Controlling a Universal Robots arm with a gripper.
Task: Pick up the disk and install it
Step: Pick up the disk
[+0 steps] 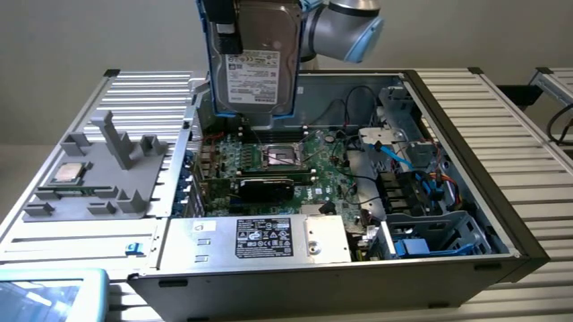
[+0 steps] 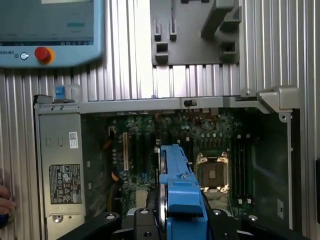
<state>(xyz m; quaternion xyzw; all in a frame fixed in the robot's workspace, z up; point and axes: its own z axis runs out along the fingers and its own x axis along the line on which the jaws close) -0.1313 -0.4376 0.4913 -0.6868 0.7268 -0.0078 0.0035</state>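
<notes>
Hanging upright over the open case [image 1: 477, 176], the disk [image 1: 255, 60] is clamped in the gripper's [image 2: 180, 216] jaws above the motherboard [image 1: 300, 164]; cables [image 1: 400, 155] crowd the case edge on the exterior view's right, a power supply [image 1: 268, 238] its near edge.

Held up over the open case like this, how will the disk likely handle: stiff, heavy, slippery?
The disk looks rigid: a metal body in a blue plastic frame, so it probably won't flex. Being mostly metal, it is likely heavy for its size. Held upright by the gripper above the motherboard, its smooth sides might slip.
</notes>
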